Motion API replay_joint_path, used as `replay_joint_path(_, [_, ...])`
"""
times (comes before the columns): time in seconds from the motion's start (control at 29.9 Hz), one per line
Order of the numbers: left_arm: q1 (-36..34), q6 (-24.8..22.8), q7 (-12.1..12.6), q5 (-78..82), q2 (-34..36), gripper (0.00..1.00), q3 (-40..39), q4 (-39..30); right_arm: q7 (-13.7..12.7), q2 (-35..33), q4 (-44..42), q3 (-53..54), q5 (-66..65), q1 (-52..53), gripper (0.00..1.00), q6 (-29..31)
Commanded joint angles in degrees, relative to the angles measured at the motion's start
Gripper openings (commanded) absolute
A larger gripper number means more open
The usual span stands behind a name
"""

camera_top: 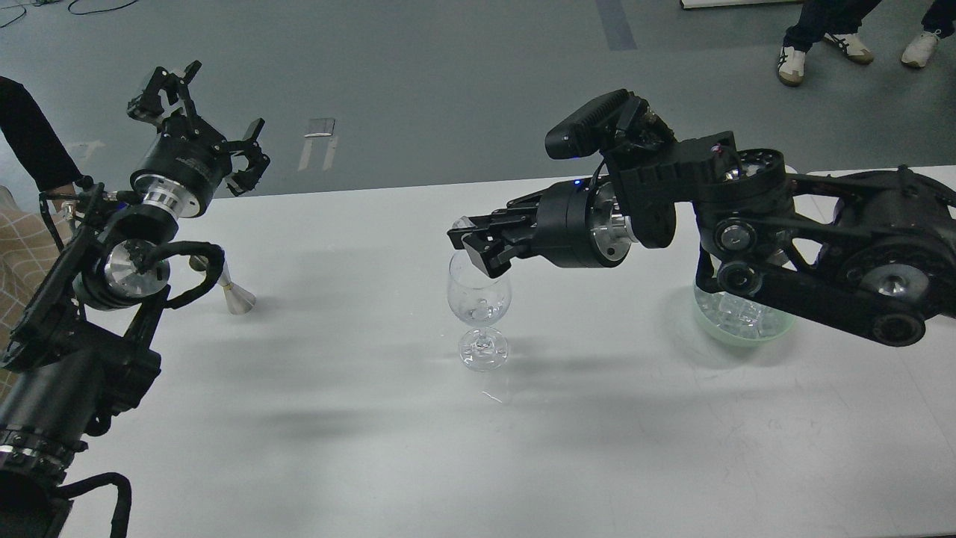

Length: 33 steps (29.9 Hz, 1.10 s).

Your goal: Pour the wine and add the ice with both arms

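Note:
A clear wine glass (479,295) stands upright mid-table. Its bowl holds a little ice; I cannot make out the wine. My right gripper (464,237) reaches in from the right and hangs right over the glass rim, touching or nearly touching it. It is shut on a small clear ice cube (462,223). A pale green bowl (706,321) of ice cubes (739,314) sits at the right, half hidden behind my right arm. My left gripper (203,118) is open and empty, raised high at the far left, away from the glass.
A small silver cone-shaped measuring cup (237,296) stands on the white table (373,418) near my left arm. A person's arm (30,142) shows at the left edge. Feet in shoes (851,45) stand on the floor beyond the table at top right.

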Motion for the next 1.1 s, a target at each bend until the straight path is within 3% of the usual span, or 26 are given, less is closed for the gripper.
replay_joint_path(0.0, [0.0,0.0,0.0,0.0,-0.09,0.98,-0.02,0.0,0.0,0.01,-0.1,0.0,0.0,-0.11,0.0,-0.03])
replay_joint_path(1.07, [0.09,0.0,-0.09,0.0,0.08,0.98,-0.2,0.0,-0.61,-0.08,-0.19,-0.53,-0.09,-2.13,0.01,0.84])
